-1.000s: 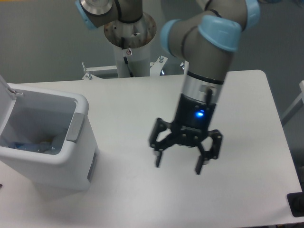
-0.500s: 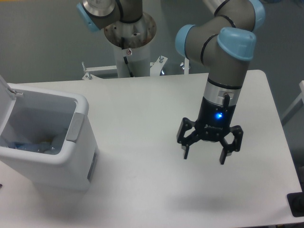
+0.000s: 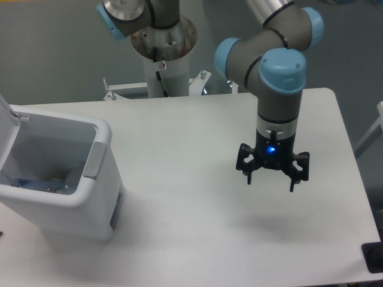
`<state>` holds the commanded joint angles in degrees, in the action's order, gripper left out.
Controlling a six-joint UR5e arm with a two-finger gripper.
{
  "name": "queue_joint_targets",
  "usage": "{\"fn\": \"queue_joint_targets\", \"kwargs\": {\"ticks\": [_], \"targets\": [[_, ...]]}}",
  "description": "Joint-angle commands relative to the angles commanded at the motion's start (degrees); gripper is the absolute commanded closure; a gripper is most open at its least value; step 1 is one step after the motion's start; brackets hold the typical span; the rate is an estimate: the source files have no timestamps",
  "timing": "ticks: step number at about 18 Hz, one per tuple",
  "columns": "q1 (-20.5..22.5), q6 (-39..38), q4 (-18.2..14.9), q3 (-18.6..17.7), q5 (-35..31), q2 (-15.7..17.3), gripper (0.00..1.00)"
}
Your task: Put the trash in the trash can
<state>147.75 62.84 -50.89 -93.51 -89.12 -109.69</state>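
Note:
The white trash can stands at the table's left with its lid swung open. Inside it, at the bottom, lies clear crumpled trash with a bluish tint; I cannot tell the pieces apart. My gripper hangs above the right half of the table, pointing down, fingers spread wide and open with nothing between them. It is well to the right of the trash can.
The arm's base column rises behind the table's far edge. The white table ends close to the gripper on the right. A small black object sits at the front right corner.
The gripper has moved rightward and down, away from the trash can, staying open. The wrist has turned. The trash can has not moved.

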Motion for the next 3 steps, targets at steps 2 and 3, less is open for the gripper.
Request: {"fn": "queue_joint_targets", "kwargs": {"ticks": [2, 3], "targets": [[0.0, 0.1, 0.1, -0.3, -0.1, 0.0, 0.0], [-0.2, 0.0, 0.1, -0.3, -0.2, 0.0, 0.0]]}}
